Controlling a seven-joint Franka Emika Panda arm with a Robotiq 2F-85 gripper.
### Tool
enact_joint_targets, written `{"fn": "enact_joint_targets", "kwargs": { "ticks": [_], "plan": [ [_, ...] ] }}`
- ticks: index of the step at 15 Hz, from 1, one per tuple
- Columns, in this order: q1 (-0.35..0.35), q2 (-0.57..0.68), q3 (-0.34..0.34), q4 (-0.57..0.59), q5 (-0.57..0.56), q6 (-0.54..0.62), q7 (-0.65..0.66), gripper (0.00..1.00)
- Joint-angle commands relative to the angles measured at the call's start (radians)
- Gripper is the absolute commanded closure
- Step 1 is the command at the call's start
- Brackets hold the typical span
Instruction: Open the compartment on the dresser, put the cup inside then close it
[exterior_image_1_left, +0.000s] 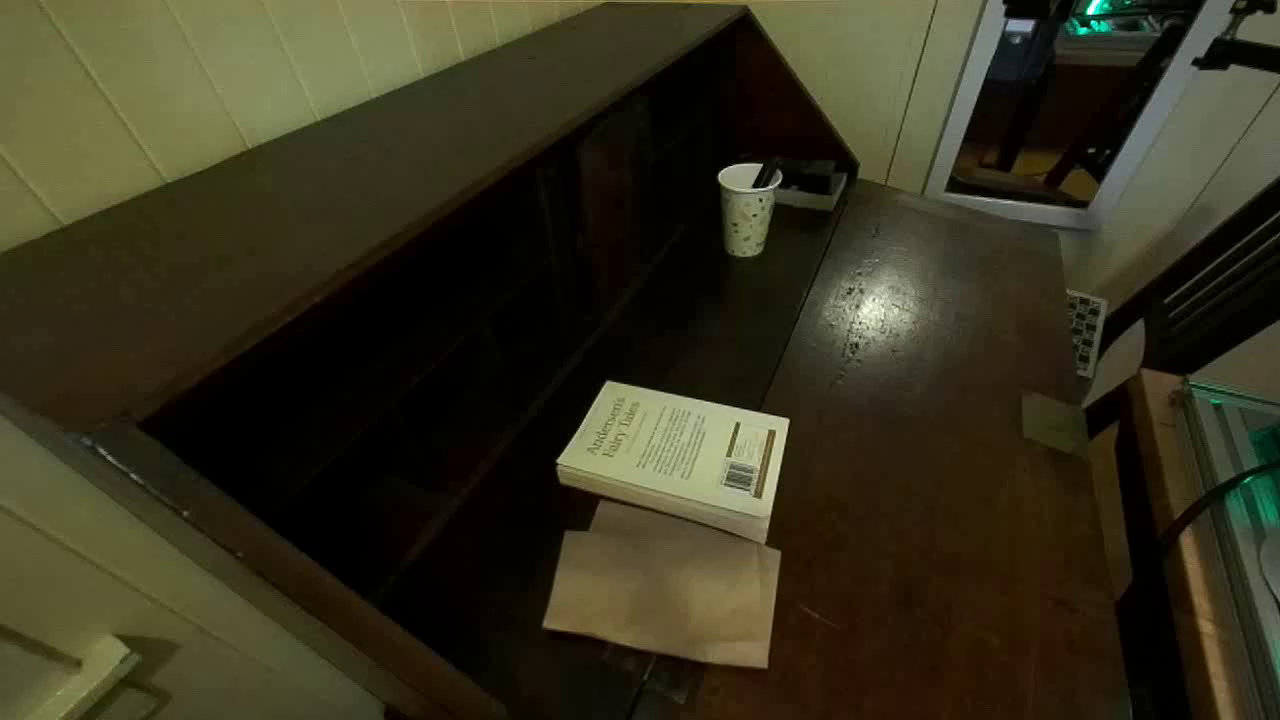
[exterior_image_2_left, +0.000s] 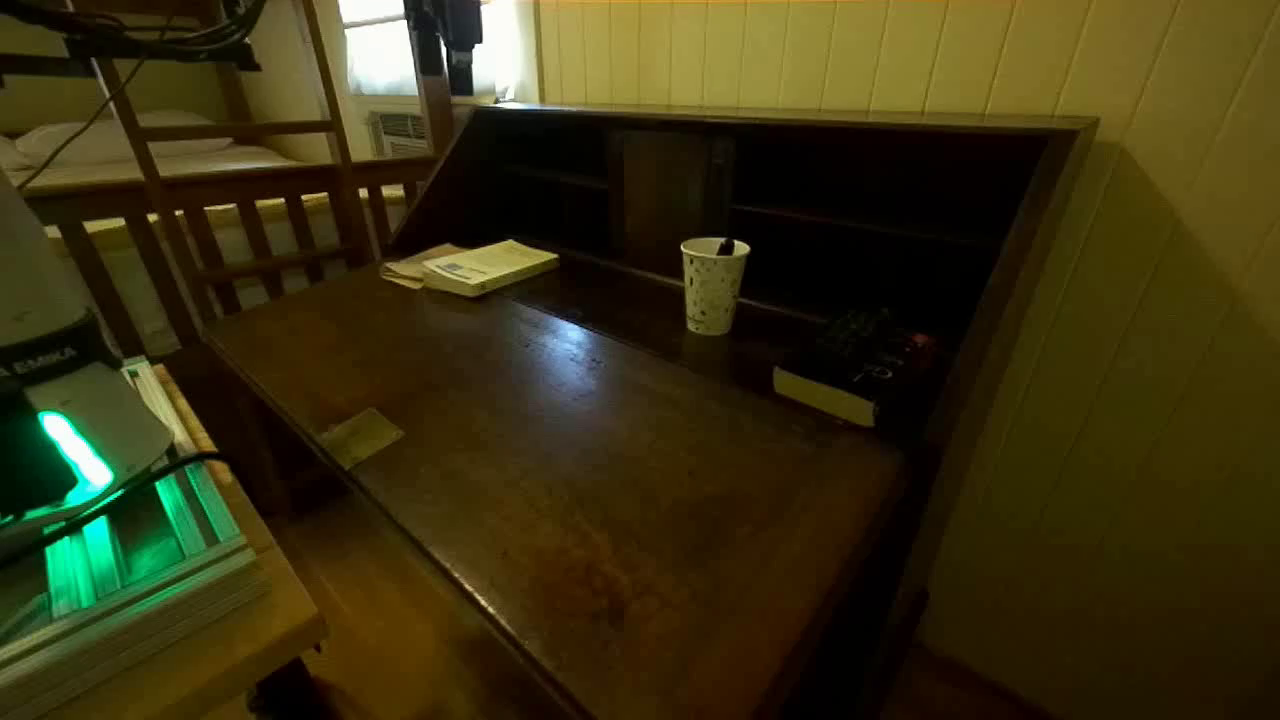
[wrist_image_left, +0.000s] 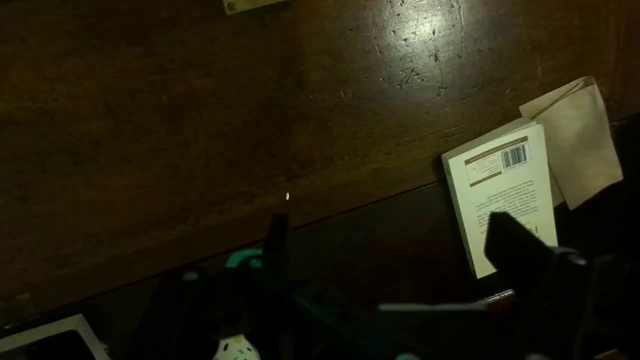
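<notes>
Holding our pincer (wrist_image_left: 390, 220) with its 2 jaws wide apart, gripping nothing, we are presumably planning to span the speckled paper cup (exterior_image_1_left: 747, 215), standing upright outside that gap on the slant-front desk (exterior_image_2_left: 560, 480) below.

A white book (exterior_image_1_left: 680, 452) partly covers brown paper (exterior_image_1_left: 665, 595), well apart from what looks like a dark book (exterior_image_2_left: 848, 372)
</notes>
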Motion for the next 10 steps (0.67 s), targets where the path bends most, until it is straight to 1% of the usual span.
{"fn": "enact_joint_targets", "kwargs": {
  "ticks": [1, 6, 7, 10],
  "plan": [
    [-0.024, 0.004, 0.020, 0.002, 0.011, -0.003, -0.010, 0.00],
    [-0.024, 0.004, 0.020, 0.002, 0.011, -0.003, -0.010, 0.00],
    [-0.018, 0.024, 0.023, 0.012, 0.019, 0.005, -0.007, 0.00],
    [-0.007, 0.096, 0.055, 0.042, 0.001, 0.087, 0.012, 0.00]
  ]
}}
